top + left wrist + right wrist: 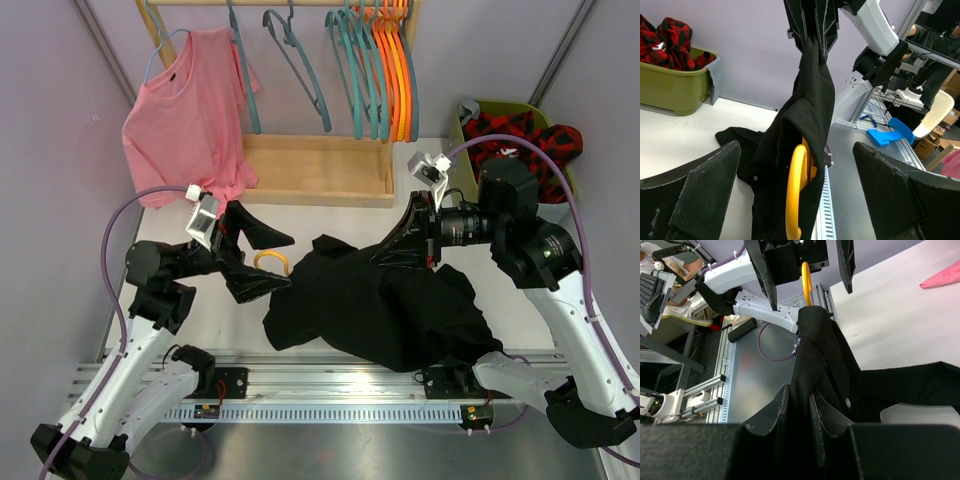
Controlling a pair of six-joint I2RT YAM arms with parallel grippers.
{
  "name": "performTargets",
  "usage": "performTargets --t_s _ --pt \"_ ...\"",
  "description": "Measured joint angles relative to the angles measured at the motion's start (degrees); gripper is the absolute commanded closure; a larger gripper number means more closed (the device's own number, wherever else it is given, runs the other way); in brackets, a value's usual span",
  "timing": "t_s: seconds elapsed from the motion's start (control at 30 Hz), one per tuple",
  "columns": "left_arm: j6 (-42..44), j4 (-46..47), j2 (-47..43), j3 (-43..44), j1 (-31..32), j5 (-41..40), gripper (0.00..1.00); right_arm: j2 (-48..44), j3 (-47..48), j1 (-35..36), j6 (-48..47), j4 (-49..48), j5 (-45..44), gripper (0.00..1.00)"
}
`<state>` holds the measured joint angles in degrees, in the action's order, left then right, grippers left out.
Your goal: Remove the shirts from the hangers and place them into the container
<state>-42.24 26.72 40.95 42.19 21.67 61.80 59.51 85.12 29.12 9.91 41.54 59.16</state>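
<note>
Looking across the surface (pixel 340 215), we find bare room at 12 o'clock up to the rack (pixel 320 172). Our right pincer (pixel 408 245) pinches the black shirt (pixel 380 300), heaped at centre and reaching the 6 o'clock edge; its yellow hanger (pixel 796 195) shows at 9 o'clock within our spread left pincer (pixel 266 262).

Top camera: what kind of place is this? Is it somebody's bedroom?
Probably a robot test booth, not a bedroom: two robot arms bolted to a metal rail, plain purple walls, and a wooden rack of hangers beside a green basket for practice.
</note>
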Motion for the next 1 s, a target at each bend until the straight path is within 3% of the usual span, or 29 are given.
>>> performTargets --t_s 0.07,0.1,0.2,0.23,0.3,0.53,0.57,0.73,0.8,1.0 --pt "0.0 0.0 0.2 0.0 0.7 -0.6 0.19 0.3 0.0 0.5 0.0 -0.1 -0.4 1.0" --pt "0.1 -0.1 0.5 0.0 0.9 -0.8 0.39 0.3 0.0 0.7 0.0 -0.2 -0.8 1.0" --pt "0.5 0.0 0.7 0.1 1.2 -1.0 0.62 0.3 0.0 0.9 0.2 -0.3 -1.6 1.0" --pt "0.7 -0.1 0.7 0.1 1.3 -1.0 0.8 0.3 0.0 0.9 0.3 -0.4 -1.7 1.0" --pt "1.1 -0.3 0.7 0.2 1.4 -1.0 1.0 0.3 0.0 0.9 0.4 -0.6 -2.1 1.0" --pt "2.5 -1.4 -0.6 0.3 1.5 -1.7 1.0 0.3 0.0 1.2 0.7 -1.5 -2.5 0.98" --pt "2.8 -1.7 -0.8 0.3 1.5 -1.9 1.0 0.3 0.0 1.2 0.8 -1.5 -2.5 0.66" --pt "5.7 -6.6 -1.2 1.7 1.7 -2.3 1.0 0.1 0.0 1.2 0.4 -1.8 -4.0 0.26" --pt "8.4 -10.8 -1.4 3.5 1.7 -2.9 1.0 -0.4 0.0 1.2 -0.7 -1.5 -5.1 0.19" --pt "18.1 -25.9 -3.2 10.6 1.7 -5.4 1.0 -2.7 -0.4 1.2 -4.1 1.1 -8.1 0.18"
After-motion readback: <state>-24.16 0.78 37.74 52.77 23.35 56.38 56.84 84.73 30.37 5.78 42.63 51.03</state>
